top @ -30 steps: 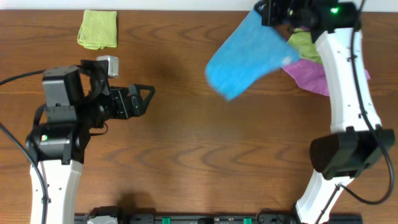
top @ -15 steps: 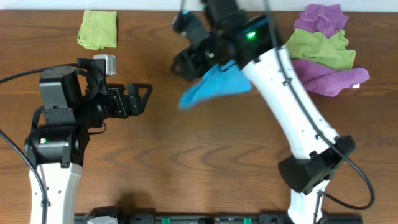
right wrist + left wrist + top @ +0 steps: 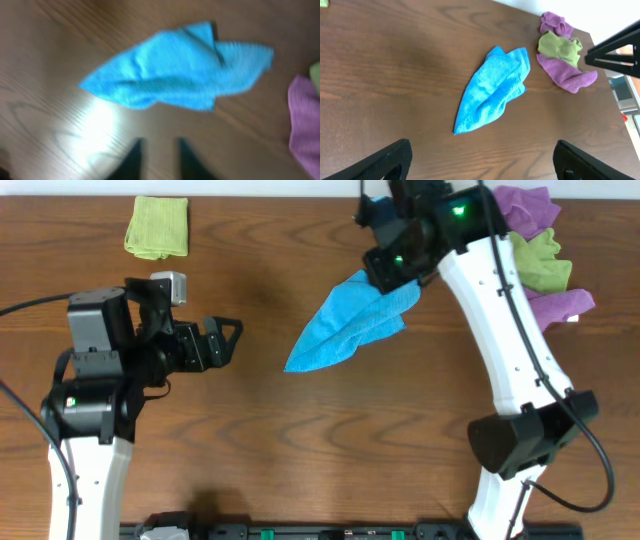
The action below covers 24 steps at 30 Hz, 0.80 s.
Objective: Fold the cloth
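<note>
The blue cloth [image 3: 350,328] lies crumpled on the wooden table, in a long pointed shape with its tip toward the front left. It also shows in the left wrist view [image 3: 492,87] and the right wrist view [image 3: 175,80]. My right gripper [image 3: 395,265] hovers over the cloth's far right end. In the blurred right wrist view its fingers [image 3: 159,145] stand apart with nothing between them. My left gripper [image 3: 225,340] is wide open and empty, left of the cloth; its fingers [image 3: 482,160] frame bare table.
A folded yellow-green cloth [image 3: 158,226] lies at the back left. A pile of purple and green cloths [image 3: 535,250] sits at the back right, also in the left wrist view [image 3: 562,55]. A purple edge [image 3: 305,120] shows in the right wrist view.
The right arm swung the blue cloth from the back right to the table's middle and let it go. The cloth now lies on the table. The left arm stayed put.
</note>
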Available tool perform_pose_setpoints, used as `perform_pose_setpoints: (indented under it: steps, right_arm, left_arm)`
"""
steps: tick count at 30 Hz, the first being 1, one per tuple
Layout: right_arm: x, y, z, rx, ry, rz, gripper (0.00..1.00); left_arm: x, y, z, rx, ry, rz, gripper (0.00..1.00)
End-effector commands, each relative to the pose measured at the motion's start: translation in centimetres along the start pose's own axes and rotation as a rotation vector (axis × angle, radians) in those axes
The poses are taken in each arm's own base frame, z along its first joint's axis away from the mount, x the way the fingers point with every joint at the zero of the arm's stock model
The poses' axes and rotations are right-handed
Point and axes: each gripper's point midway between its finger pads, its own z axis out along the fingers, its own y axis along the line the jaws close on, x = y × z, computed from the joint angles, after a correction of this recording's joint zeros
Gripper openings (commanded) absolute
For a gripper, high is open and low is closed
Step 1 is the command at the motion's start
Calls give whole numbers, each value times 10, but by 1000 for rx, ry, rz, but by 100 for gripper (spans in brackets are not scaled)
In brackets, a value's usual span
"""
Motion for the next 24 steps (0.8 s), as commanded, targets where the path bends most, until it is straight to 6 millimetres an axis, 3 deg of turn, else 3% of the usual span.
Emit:
perform_pose_setpoints:
  steps: [1, 6, 13, 24]
  right_arm:
    - [14, -6, 5, 10, 47, 21, 2]
    - [36, -13, 37, 6, 132, 44, 2]
    - [79, -22, 105, -2, 233, 86, 2]
    - [91, -63, 153, 28, 127, 134, 2]
  left_arm:
    - [-2, 7, 11, -19, 31, 4, 89]
    - [12, 12, 39, -13, 130, 9, 86]
    - [32, 13, 67, -62, 226, 71, 84]
    - [44, 17, 82, -142, 273, 134, 85]
